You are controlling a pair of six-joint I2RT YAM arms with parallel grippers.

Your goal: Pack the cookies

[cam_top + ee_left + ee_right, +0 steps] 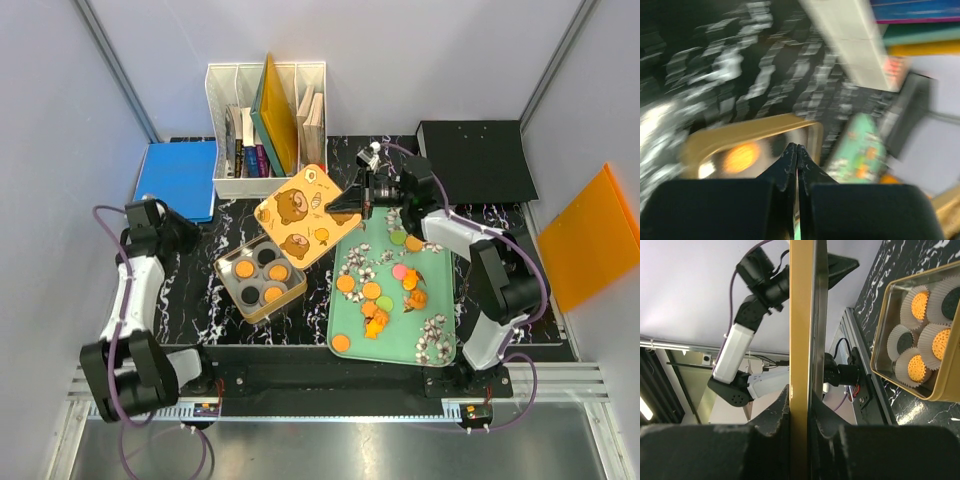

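Note:
A gold tin (260,276) on the black marbled table holds several white paper cups with orange and black cookies (244,268); it also shows in the right wrist view (920,340). More cookies (371,291), mostly orange, lie on the mint-green tray (440,300). My right gripper (352,203) is shut on the edge of the tin's yellow bear-print lid (300,214), held tilted above the table; its gold rim (801,340) runs between the fingers. My left gripper (797,150) is shut and empty, up at the left, above the tin's corner (810,127).
A white file holder (265,125) with books stands at the back. A blue folder (178,178) lies at the back left, a black box (475,158) at the back right, an orange sheet (592,235) at the right wall.

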